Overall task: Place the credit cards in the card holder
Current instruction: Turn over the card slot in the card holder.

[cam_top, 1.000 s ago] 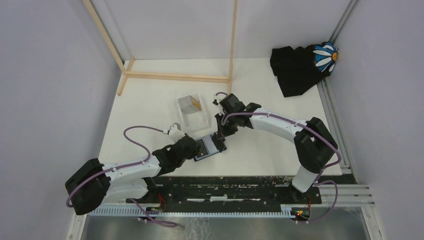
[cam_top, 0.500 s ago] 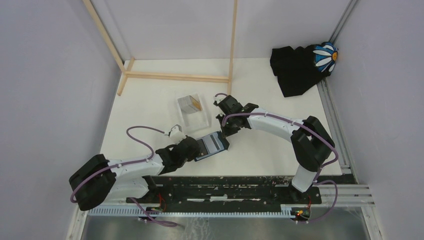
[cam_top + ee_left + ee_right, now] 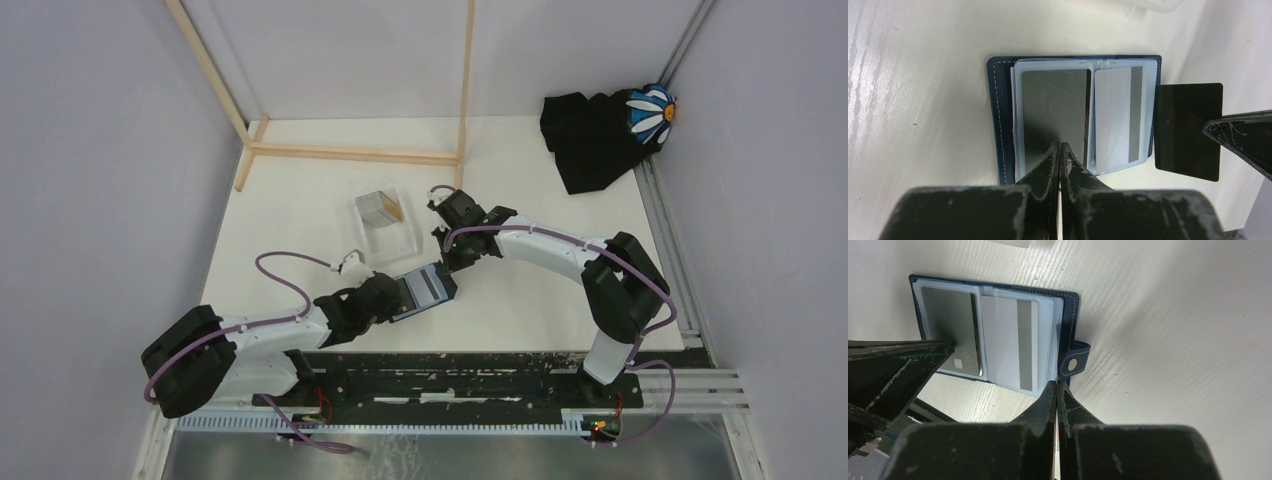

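Since a second ago we see the card holder (image 3: pixel 1000 120) still in about the same place, both grippers slightly lower. It lies open and flat on the table (image 3: pixel 520 300) between the two grippers. A silvery card (image 3: pixel 1055 110) sits in one pocket and a striped card (image 3: pixel 1120 115) in the next. Our left gripper (image 3: pixel 1060 145) has its fingers pressed together, tips down on the silvery card's near edge. Our right gripper (image 3: pixel 1056 383), by the snap tab (image 3: pixel 1073 365), pinches a dark card (image 3: pixel 1188 130) just beside the holder's outer edge. Beyond stands the clear box (image 3: pixel 388 228), with further cards (image 3: pixel 385 207) leaning inside.
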Tool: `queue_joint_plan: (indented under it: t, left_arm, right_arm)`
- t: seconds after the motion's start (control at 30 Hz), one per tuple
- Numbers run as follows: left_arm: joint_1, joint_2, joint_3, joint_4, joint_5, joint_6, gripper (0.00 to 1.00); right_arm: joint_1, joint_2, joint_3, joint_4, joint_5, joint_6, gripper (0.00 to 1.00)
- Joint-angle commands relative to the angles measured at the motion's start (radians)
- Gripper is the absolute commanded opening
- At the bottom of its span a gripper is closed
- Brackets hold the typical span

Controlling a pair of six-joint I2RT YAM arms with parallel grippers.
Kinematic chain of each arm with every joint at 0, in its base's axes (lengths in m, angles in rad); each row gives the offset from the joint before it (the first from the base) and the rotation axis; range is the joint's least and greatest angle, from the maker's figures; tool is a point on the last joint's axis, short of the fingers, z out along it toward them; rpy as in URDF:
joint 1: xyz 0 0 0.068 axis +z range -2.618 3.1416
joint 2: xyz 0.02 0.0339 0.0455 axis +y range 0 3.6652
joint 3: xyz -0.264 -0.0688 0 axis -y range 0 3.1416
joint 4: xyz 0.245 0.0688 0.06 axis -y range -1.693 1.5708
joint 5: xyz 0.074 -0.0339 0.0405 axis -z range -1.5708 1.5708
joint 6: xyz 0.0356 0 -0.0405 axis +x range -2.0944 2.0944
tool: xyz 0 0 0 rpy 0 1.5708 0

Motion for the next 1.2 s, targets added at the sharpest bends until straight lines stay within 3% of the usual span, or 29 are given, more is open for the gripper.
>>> queue_joint_plan:
  t: [0.0,0.4,1.17]
  left_arm:
    - [-0.009,0.008,0.031,0.004,-0.013,-0.047,0.03]
    - [-0.013,0.014,0.032,-0.001,-0.012,-0.05,0.03]
    - [-0.016,0.005,0.046,-0.029,-0.024,-0.052,0.03]
  right_arm:
    - [-0.007,0.001,0.003,0.047,-0.042,0.03,0.01]
    - [-0.049,-0.02,-0.056,0.117,-0.145,0.099,0.01]
    - [-0.046,-0.073,-0.033,0.149,-0.201,0.152,0.01]
